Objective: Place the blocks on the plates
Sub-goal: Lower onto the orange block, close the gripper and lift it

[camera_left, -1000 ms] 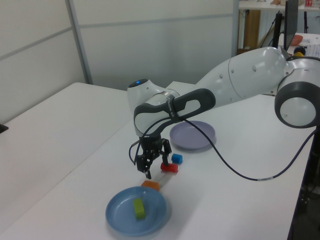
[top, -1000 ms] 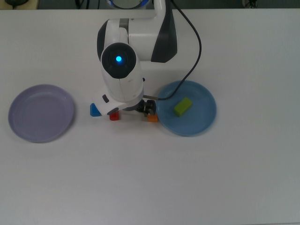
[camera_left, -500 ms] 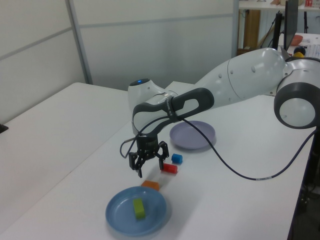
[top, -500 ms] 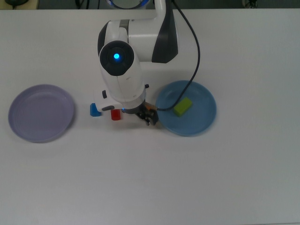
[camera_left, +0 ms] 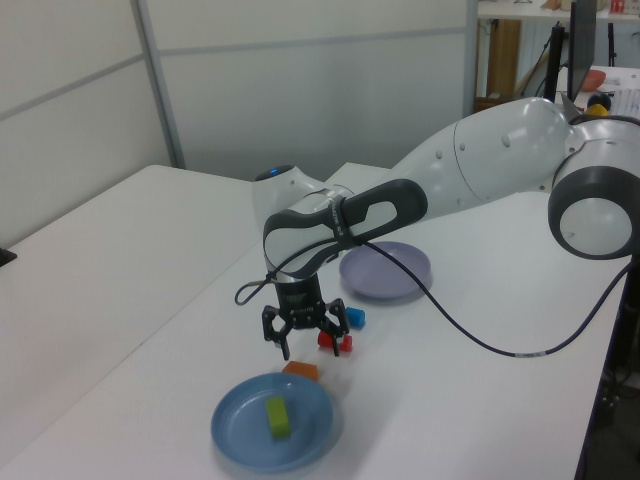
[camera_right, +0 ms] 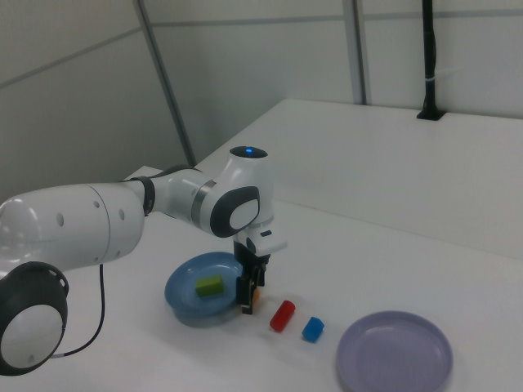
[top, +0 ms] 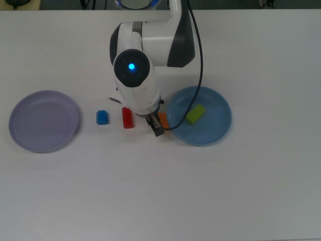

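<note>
White table point(top: 160, 191), grey wall panels point(camera_left: 300, 90) behind

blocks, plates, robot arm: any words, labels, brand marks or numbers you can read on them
None can be read in any of the three views.
The blue block, red block, orange block and green block are plain coloured faces.
The lavender plate and blue plate bear no print.
The robot arm shows only a glowing blue light, no lettering.
The table is unmarked.
</note>
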